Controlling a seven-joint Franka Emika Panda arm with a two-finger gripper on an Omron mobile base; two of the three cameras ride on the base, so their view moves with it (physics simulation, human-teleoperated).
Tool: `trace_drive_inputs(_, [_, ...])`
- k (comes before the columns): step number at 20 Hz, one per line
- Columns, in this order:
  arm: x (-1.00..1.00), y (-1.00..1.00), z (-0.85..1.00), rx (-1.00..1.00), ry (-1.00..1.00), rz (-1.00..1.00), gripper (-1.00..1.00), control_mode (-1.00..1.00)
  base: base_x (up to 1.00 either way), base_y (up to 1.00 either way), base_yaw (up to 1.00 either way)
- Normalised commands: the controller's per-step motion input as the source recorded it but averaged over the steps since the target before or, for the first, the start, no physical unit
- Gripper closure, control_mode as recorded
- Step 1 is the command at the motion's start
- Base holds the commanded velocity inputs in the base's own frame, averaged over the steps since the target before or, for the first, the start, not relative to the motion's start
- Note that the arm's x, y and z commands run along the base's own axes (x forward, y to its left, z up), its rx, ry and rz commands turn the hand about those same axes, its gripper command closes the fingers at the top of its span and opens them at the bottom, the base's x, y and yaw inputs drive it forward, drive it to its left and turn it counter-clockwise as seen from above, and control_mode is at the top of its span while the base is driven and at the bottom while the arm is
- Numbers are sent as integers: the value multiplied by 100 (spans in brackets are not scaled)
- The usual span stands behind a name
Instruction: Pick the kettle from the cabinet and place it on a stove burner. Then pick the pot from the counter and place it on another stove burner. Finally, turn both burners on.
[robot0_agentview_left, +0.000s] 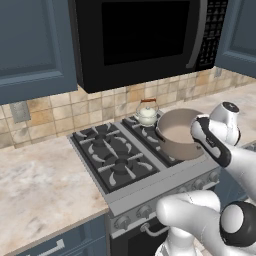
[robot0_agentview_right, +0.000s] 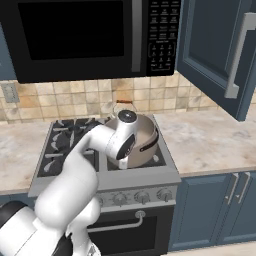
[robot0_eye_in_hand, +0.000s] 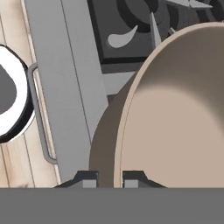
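The pot (robot0_agentview_left: 177, 134) sits on the stove (robot0_agentview_left: 120, 160) at its front right burner, the gripper (robot0_eye_in_hand: 110, 178) pinching its rim; the kettle (robot0_agentview_left: 147, 112) stands just behind the pot.

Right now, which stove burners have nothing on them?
The two left burners, front-left burner and back-left burner, are bare; the kettle and pot occupy the right pair.

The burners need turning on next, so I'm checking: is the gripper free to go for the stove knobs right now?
Probably not yet. The gripper is shut on the rim of the pot, one finger on each side of the wall. It would have to let go first. The knobs themselves look unobstructed.
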Motion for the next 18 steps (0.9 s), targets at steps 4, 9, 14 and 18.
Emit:
trace_drive_inputs(4, [15,-3,-8,0,0,0,100,-100,0,0,0])
trace_drive_inputs(9, [17,-2,-8,0,0,0,100,-100,0,0,0])
trace_drive_inputs(14, [13,-4,-8,0,0,0,100,-100,0,0,0])
trace_drive_inputs(18, [12,-5,-9,0,0,0,100,-100,0,0,0])
